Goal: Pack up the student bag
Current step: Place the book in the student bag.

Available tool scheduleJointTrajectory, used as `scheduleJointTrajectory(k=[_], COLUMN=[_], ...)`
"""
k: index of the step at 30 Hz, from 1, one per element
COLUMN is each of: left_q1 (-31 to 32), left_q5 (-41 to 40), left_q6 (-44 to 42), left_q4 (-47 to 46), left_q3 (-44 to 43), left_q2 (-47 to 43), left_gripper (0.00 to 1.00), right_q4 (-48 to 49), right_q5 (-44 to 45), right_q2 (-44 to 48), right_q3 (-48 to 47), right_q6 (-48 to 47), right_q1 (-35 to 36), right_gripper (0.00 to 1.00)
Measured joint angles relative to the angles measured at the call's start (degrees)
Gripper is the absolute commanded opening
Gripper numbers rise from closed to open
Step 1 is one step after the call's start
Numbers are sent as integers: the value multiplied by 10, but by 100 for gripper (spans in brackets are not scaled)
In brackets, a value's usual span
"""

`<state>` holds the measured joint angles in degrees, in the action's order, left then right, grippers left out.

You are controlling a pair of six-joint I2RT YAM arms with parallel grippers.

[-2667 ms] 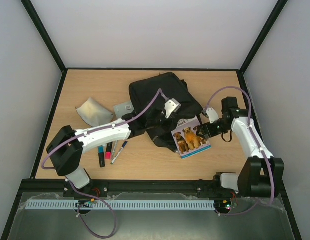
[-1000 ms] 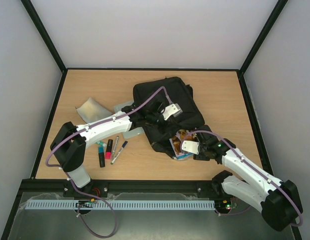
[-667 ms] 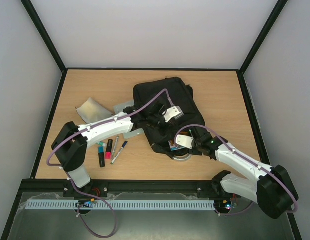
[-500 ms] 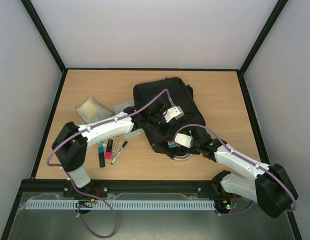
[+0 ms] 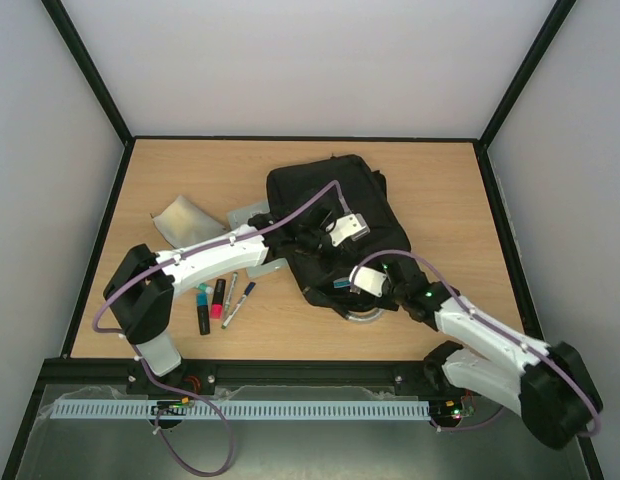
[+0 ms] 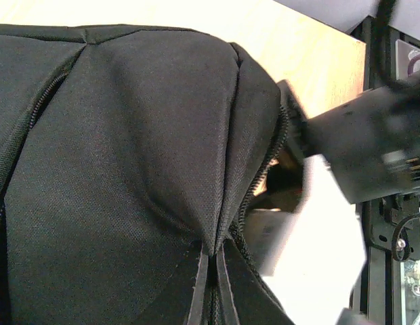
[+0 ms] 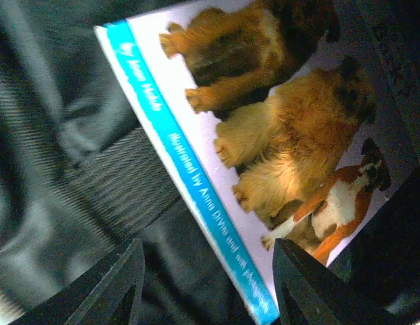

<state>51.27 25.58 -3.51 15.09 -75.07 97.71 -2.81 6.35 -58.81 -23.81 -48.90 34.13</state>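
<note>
Two arms meet at the bag (image 5: 335, 200), which lies mid-tabletop (image 5: 440, 200) in the top view. The book (image 5: 340, 285) lay flat beside the bag under three seconds ago. Now only a blue sliver of it shows at the bag's near mouth. The right end effector (image 5: 352, 284) has swung in low from the right and sits at that mouth. The left end effector (image 5: 318, 240) stays on the bag's upper flap. Pens (image 5: 220, 300) lie apart on the left, not yet packed.

Left wrist view: the left end effector (image 6: 211, 291) is pinched tight on a fold of the bag (image 6: 115, 169), lifting it so the zip gapes. The blurred right arm is at the opening.

Right wrist view: the book (image 7: 278, 156), its dog cover up, lies amid dark bag fabric (image 7: 74, 169). The right end effector (image 7: 208, 291) stands about half wide. Its fingers (image 7: 122, 284) are apart and clamp nothing, with the book's corner just ahead of them.

By my reading the book is as good as packed. The right arm likely needs only to back out, and the pens would follow.
</note>
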Motion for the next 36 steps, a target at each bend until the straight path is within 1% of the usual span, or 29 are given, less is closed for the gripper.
scheduleJointTrajectory(k=[3,6,8,14,15,18,21,23,28,31,36], left_q1=[1,1,0,0,0,0,1,1,9,15,16], left_q5=[-7,-15,-19,-32,-34,-36,-42,-50,-74,-85,-94], left_q6=[-2,-5,-6,-14,-15,-16,-21,-24,-26,-26,-27], left_q4=[2,8,11,35,38,47,54,55,48,40,31], left_q3=[0,0,0,-7,-8,-7,1,17,93,120,132], left_q2=[-2,-2,-2,-2,-2,-8,-27,-48,-124,-152,-160], left_gripper=[2,2,2,2,2,2,2,2,2,2,3], right_q4=[-89,-170,-214,-332,-352,-370,-371,-372,-380,-380,-377], right_q5=[-40,-71,-85,-118,-127,-151,-179,-200,-258,-288,-321], right_q2=[77,142,162,164,157,135,109,84,9,-4,-21], right_q3=[-17,-58,-84,-174,-203,-267,-300,-306,-309,-309,-309], right_q6=[7,21,32,65,69,77,84,89,88,89,89], right_q1=[0,0,-5,-47,-59,-82,-96,-103,-108,-108,-108], right_gripper=[54,47,43,43,43,43,45,49,59,61,61])
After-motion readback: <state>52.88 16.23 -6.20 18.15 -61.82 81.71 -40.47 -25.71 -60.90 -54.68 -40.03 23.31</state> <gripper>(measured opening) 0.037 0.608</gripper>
